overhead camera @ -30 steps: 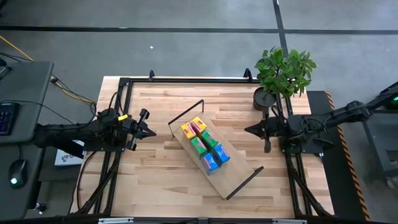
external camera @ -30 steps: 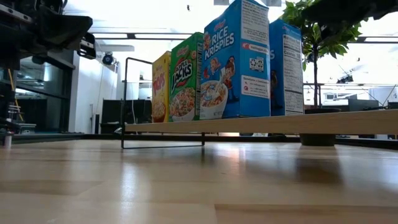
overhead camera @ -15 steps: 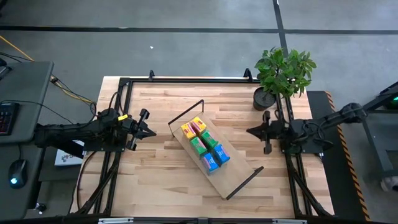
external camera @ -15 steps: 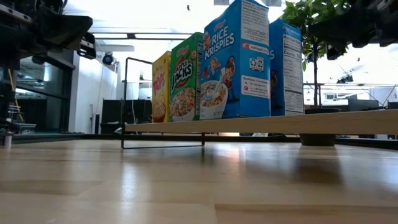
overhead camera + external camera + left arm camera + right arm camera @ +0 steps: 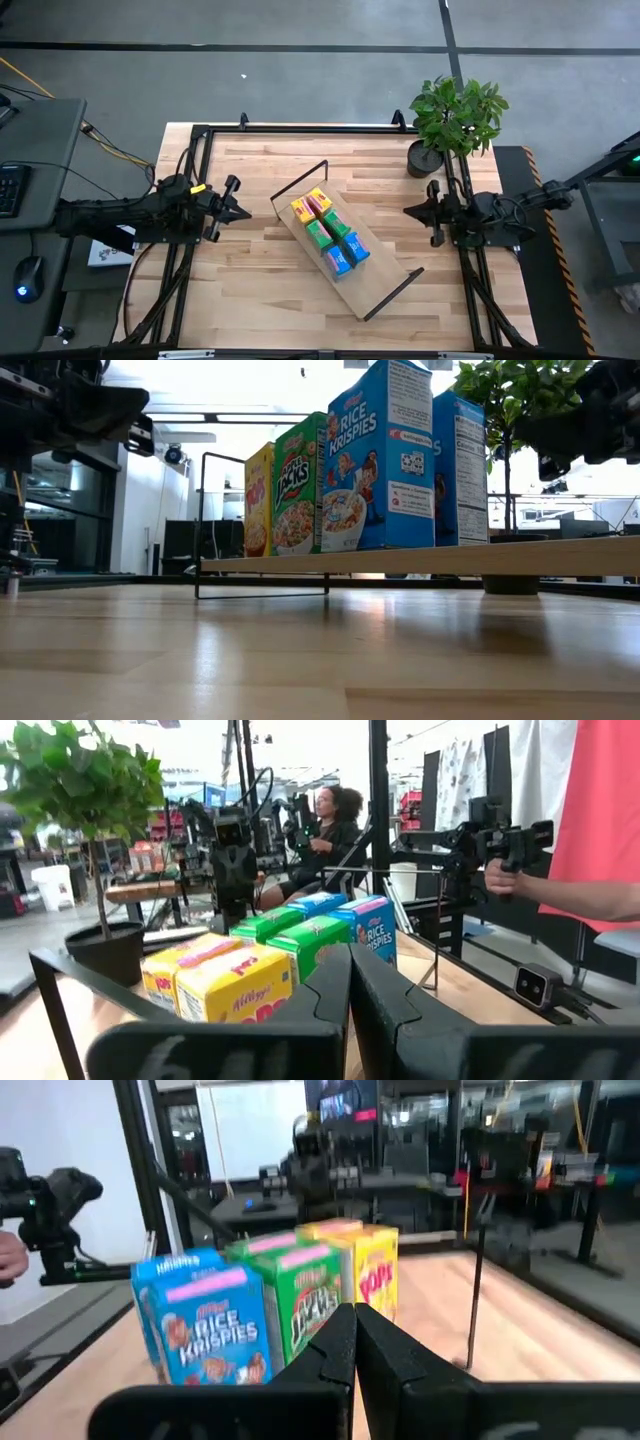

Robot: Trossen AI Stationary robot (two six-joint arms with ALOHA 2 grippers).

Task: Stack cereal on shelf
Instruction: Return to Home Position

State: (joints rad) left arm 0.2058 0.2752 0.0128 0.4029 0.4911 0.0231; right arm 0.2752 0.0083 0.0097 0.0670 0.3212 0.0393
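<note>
The shelf [image 5: 345, 262], a light-wood board with black wire ends, lies slantwise at the table's middle. Several cereal boxes stand upright on it in two rows: yellow ones [image 5: 311, 206], green ones [image 5: 328, 232] and blue ones [image 5: 347, 255]. The low view shows the yellow [image 5: 259, 500], green [image 5: 298, 485] and blue [image 5: 382, 455] boxes side by side on the board [image 5: 420, 559]. My left gripper [image 5: 245, 212] is shut, to the left of the shelf. My right gripper [image 5: 408, 211] is shut, to the right of it. Neither touches anything.
A potted plant [image 5: 455, 120] stands at the table's far right corner, just beyond my right arm. A black frame [image 5: 300, 128] runs along the table's far edge. In the wrist views a person sits beyond the table, and a hand [image 5: 505, 877] holds a device.
My right gripper has drawn back toward the table's right edge, away from the shelf. The boxes and the shelf have stayed where they were.
</note>
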